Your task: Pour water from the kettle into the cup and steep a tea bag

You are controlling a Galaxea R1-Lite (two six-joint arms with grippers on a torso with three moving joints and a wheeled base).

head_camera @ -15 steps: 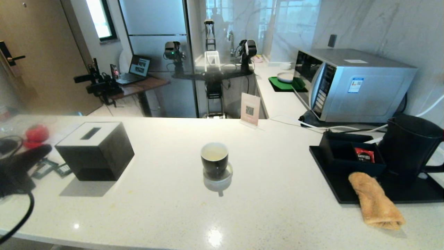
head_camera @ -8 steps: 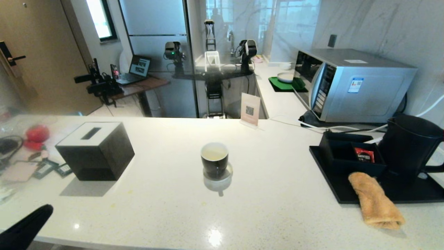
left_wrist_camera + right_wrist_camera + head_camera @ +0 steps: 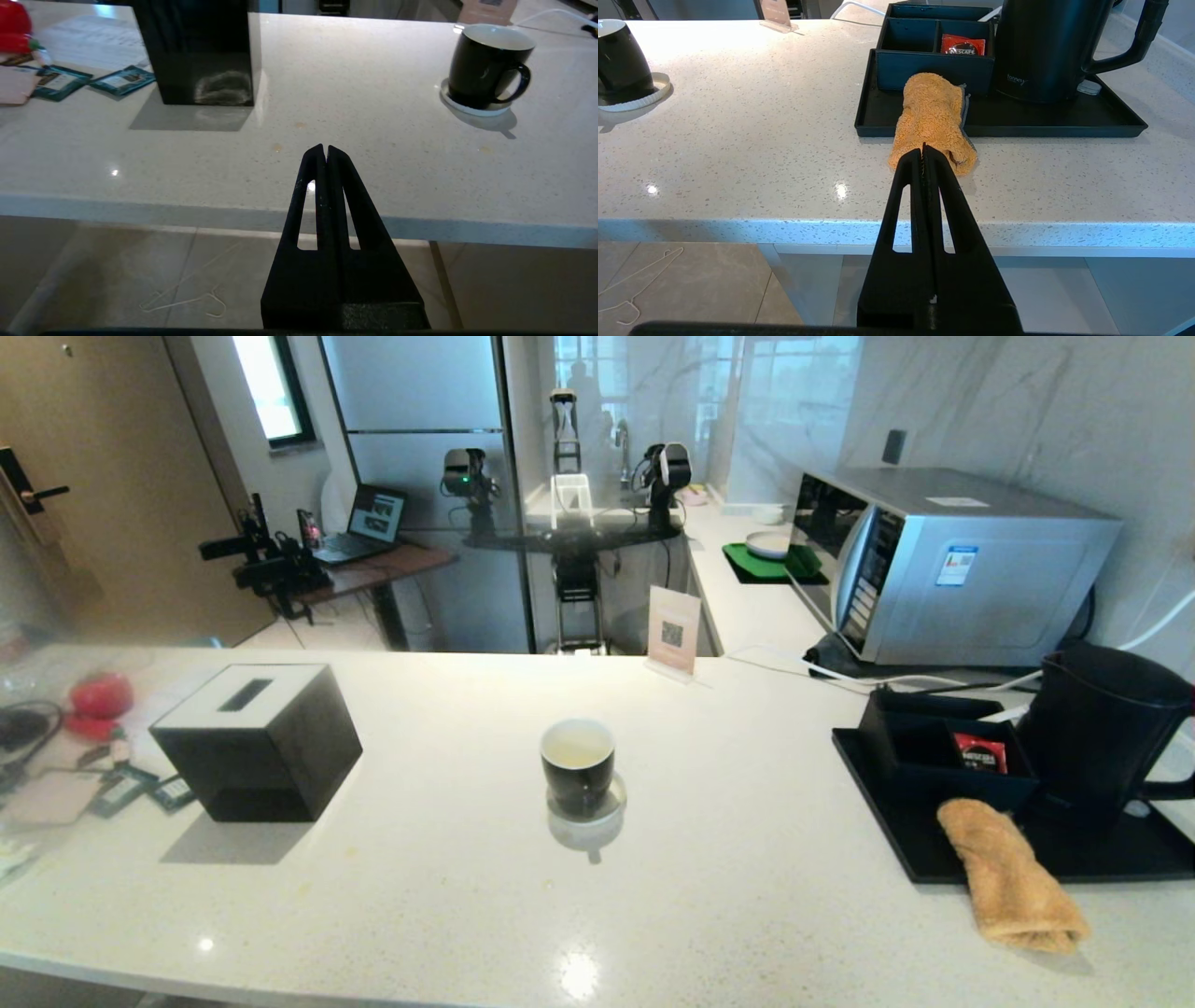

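Standing at the right end of the worktop [image 3: 709, 896] on a black tray [image 3: 1064, 123]: the kettle [image 3: 1041, 46], probably heavy if full, rigid, best taken by its loop handle on the outer side. Sitting mid-worktop on a white coaster [image 3: 586, 807]: the cup [image 3: 578, 761], glossy, likely slippery and breakable, holding pale water [image 3: 576, 745]; showing a side handle in the left wrist view. Hanging below the worktop's front edge, off the head view: left end effector [image 3: 325, 150] and right end effector [image 3: 923, 148], both pressed closed, gripping nothing. Not finding the tea bag anywhere; possibly sunk in the cup, impossible to tell. Kettle partly cut off at the frame edge.
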